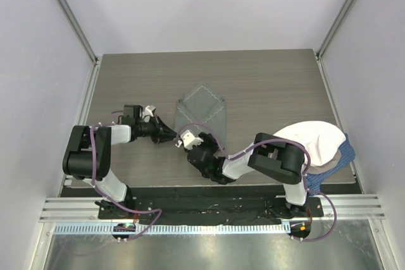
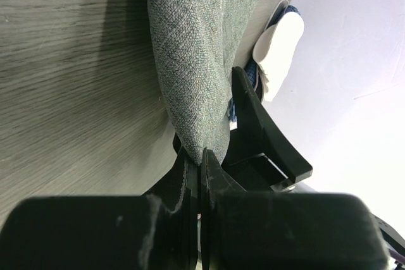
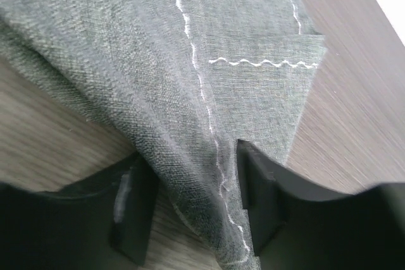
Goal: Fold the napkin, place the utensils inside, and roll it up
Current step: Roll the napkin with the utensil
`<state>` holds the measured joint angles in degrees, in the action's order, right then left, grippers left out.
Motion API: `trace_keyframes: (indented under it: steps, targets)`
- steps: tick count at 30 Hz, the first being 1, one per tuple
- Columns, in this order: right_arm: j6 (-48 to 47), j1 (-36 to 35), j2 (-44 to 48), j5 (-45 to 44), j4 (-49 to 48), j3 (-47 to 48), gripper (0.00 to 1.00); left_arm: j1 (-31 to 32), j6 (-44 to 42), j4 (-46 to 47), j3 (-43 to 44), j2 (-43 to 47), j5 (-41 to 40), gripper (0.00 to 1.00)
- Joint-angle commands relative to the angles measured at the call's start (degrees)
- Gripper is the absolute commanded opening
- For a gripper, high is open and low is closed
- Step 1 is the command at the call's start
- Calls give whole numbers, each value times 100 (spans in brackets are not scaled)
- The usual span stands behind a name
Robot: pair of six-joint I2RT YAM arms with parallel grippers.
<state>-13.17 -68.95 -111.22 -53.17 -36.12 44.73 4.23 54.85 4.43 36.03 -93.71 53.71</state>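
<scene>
- A robot test cell in a lab.
- Plain pale walls (image 1: 209,4) and metal frame posts (image 1: 66,11) box it in, well beyond the fingers (image 3: 259,200).
- A wood-grain table (image 1: 266,74) lies under the fingers.
- Behind the fingers, a left arm (image 1: 85,156) and a right arm (image 1: 278,159) are bolted to a black base plate (image 1: 209,203) on an aluminium rail (image 1: 354,207).
- Purple cables (image 1: 95,150) loop along the arms.

Grey table (image 1: 272,83) carries napkin (image 1: 202,109), cream cloth (image 1: 313,138), blue cloth (image 1: 342,158).

Grey wood-grain table (image 1: 266,74) fills mid-frame; pale lilac walls (image 1: 38,61) enclose it on three sides; metal rail (image 1: 209,208) crosses the bottom.
</scene>
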Motion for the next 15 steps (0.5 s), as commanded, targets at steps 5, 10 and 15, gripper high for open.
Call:
trace_keyframes:
  steps: [5,10,15]
  targets:
    - [-230,48,223,973,61,-246,39,-89,-185,-64,0,-33,219,1]
    - [-239,162,276,1668,728,-26,22,-124,-273,-248,27,107,8,44]
    - [-98,355,399,2651,1755,334,11,-238,-352,-425,-96,599,-677,66]
